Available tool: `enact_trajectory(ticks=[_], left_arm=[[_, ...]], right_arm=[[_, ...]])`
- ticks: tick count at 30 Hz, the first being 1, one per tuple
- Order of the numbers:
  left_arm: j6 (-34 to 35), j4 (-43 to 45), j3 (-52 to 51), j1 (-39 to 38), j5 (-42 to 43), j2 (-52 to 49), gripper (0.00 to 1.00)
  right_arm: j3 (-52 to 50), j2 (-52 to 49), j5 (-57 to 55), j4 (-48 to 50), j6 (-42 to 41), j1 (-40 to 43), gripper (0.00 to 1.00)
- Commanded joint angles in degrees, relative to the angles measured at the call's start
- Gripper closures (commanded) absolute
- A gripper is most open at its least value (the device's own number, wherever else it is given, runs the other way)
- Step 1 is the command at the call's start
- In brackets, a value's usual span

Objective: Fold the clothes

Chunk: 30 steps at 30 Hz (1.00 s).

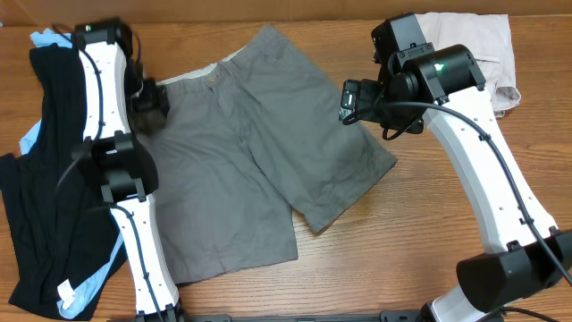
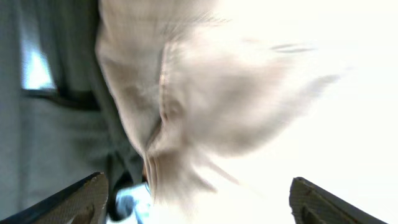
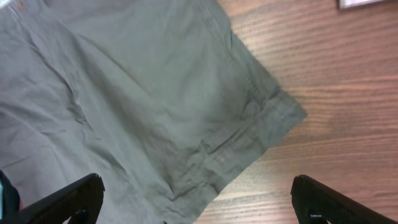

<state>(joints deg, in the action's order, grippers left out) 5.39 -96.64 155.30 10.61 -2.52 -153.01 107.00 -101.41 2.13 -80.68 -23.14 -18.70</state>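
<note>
The left gripper and right gripper were held wide open, empty, above grey shorts spread mid-frame.

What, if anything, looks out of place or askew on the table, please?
Nothing looks damaged or spilled. The grey shorts lie flat but askew, their waistband running diagonally to the table edge, one leg splayed rightward. The white cloth lies folded at the far right corner.

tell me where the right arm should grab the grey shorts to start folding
Likely the outer hem corner of the nearer leg, coming in from the bare table side: the grey shorts lie flat, and that corner juts out close to the open right gripper.
</note>
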Motion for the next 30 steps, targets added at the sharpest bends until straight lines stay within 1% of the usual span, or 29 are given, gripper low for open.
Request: enact_trajectory(ticks=[1, 4, 7, 9, 13, 20, 24, 27, 29, 30], left_arm=[[-1.8, 0.0, 6.3, -2.8, 1.1, 12.3, 0.00], [-1.8, 0.7, 8.1, -4.3, 1.2, 17.0, 0.00], [-1.8, 0.9, 8.5, -6.0, 4.6, 21.9, 0.00], [-1.8, 0.7, 8.5, -6.9, 5.8, 24.4, 0.00], [-3.2, -0.1, 8.5, -8.4, 5.5, 28.3, 0.00], [-3.5, -0.2, 8.4, -8.4, 7.1, 30.1, 0.00], [-3.5, -0.1, 8.3, -8.9, 7.1, 29.6, 0.00], [-3.5, 0.0, 8.3, -8.9, 7.1, 29.6, 0.00], [-3.5, 0.3, 8.3, -9.1, 7.1, 29.6, 0.00], [-3.5, 0.7, 8.2, -9.3, 7.1, 29.6, 0.00]], right_arm=[[-0.4, -1.5, 3.8, -0.9, 0.8, 1.5, 0.00], [-2.3, -1.6, 4.2, -0.8, -0.1, 1.5, 0.00], [-5.2, -1.6, 3.9, -0.2, -3.2, 1.5, 0.00], [-7.6, -1.4, 3.5, 1.2, -4.6, 1.2, 0.00], [-13.2, 0.3, 3.5, 4.8, -5.2, -0.6, 0.00], [-23.5, 2.2, 4.5, 8.8, -4.4, -1.4, 0.00], [-29.2, 2.2, 6.6, 13.8, -2.3, -0.7, 0.00], [-30.3, 2.2, 6.6, 16.5, -2.0, -0.2, 0.08], [-30.4, 2.2, 6.7, 18.4, -0.9, -0.1, 0.27], [-30.5, 2.1, 7.0, 19.6, -0.4, 0.0, 0.65]])
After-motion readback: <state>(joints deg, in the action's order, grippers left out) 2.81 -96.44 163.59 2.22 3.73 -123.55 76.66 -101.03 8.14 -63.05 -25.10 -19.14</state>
